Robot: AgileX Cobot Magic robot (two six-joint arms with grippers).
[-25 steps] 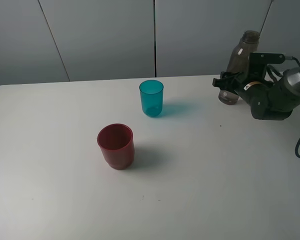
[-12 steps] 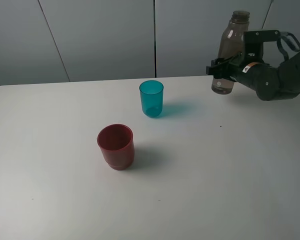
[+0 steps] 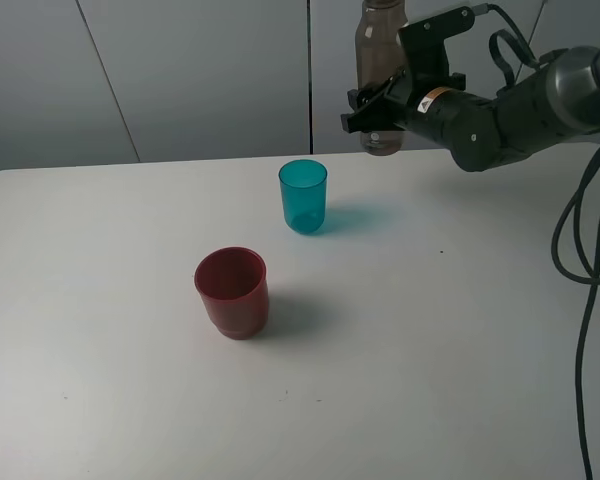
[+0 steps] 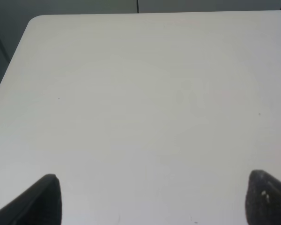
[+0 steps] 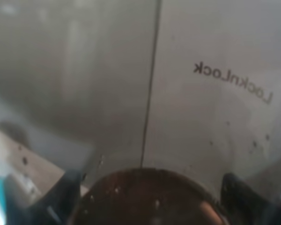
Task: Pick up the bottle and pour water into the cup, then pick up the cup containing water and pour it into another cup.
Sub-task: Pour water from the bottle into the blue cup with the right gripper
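My right gripper is shut on the smoky grey-brown bottle and holds it upright in the air, above and to the right of the teal cup. The teal cup stands upright on the white table. The dark red cup stands in front of it and to the left. In the right wrist view the bottle fills the frame between the two fingertips. The left gripper is open over bare table, with only its two fingertips showing; it is out of the exterior view.
Grey wall panels stand behind the table's far edge. Black cables hang from the right arm along the right side of the table.
The right gripper has lifted the bottle off the table at the far right and carried it up and to the left, towards the teal cup. The cups have not moved.
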